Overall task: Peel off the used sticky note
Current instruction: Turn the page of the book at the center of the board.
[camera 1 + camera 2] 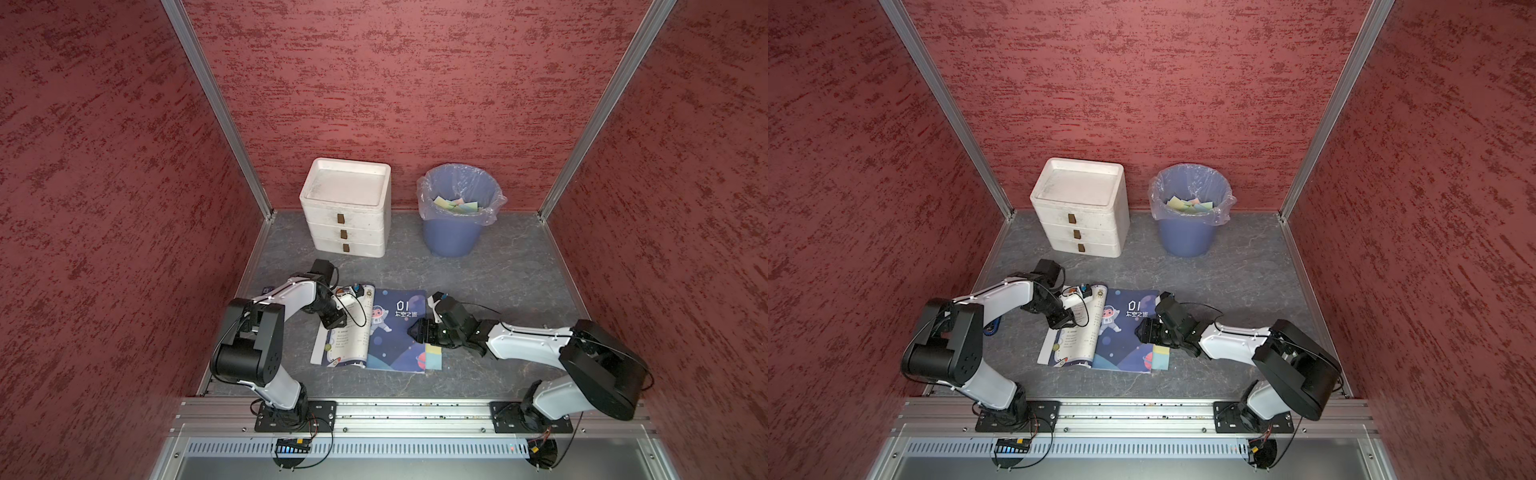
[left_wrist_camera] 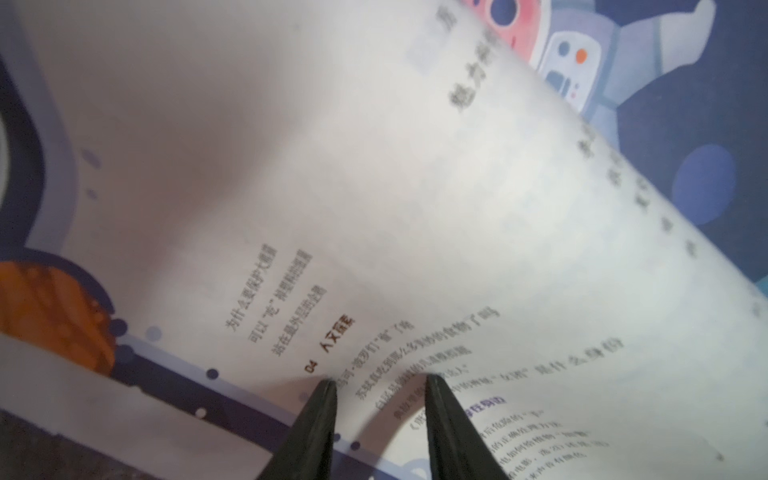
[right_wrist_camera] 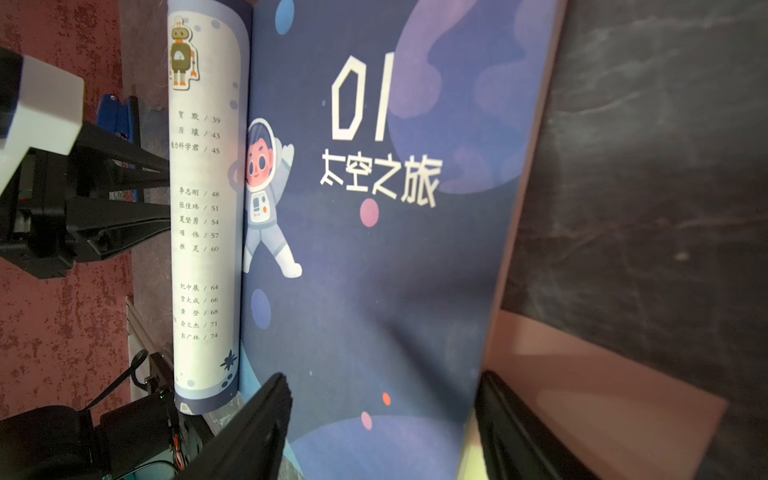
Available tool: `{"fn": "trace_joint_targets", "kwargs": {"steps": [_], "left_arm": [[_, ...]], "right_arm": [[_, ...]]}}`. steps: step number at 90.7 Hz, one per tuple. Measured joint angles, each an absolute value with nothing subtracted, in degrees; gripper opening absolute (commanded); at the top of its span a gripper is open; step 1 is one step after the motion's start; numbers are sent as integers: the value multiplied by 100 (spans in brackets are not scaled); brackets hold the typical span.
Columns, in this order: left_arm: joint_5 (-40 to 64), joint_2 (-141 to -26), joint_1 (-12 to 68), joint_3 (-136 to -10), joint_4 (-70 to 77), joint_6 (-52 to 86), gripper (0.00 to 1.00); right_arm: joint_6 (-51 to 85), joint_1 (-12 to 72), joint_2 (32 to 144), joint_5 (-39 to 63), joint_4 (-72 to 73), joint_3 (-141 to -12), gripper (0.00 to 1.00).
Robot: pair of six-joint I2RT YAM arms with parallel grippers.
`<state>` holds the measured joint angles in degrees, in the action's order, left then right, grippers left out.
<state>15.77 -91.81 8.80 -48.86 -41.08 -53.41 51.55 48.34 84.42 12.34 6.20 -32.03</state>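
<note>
Right gripper (image 3: 382, 376) over book (image 3: 374, 270) edge; pink sticky note (image 3: 582, 395) wrist-view only

A book (image 1: 395, 332) is lying open mid-counter (image 1: 498, 274), a sticky note (image 1: 434, 356) sitting at its right page's front corner. Behind it, a drawer unit (image 1: 345, 208) is standing left of a bin (image 1: 451, 237).

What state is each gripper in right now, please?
Left gripper: jaws partly open, tips on the white page, gripping nothing.
Right gripper: open wide at the edge of the blue page, holding nothing.
</note>
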Motion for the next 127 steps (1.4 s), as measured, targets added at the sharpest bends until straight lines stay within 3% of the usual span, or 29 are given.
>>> {"fn": "trace_joint_targets", "kwargs": {"steps": [46, 59, 74, 80, 94, 106, 127], "left_arm": [[1485, -9174, 934, -4886, -4099, -5341, 38], [1483, -9174, 934, -4886, -4097, -5341, 38], [1481, -9170, 934, -4884, -4095, -5341, 38], [1481, -9164, 934, -4882, -4093, -5341, 38], [1498, -9133, 941, -4862, -4086, -5341, 38], [1625, -9122, 958, -4862, -4108, -5339, 38], [1929, -9094, 985, -4856, -4348, -5345, 38]], "right_arm": [[5277, 5052, 8108, 1402, 1107, -3208, 68], [5334, 5054, 8276, 1409, 1262, -3212, 57], [5356, 5063, 8705, 1424, 1275, -3236, 27], [5330, 5065, 8702, 1406, 1205, -3240, 19], [5159, 5076, 8350, 1278, 760, -3323, 7], [5002, 5081, 7776, 1111, 185, -3479, 0], [4663, 5096, 7057, 731, -1057, -3846, 3]]}}
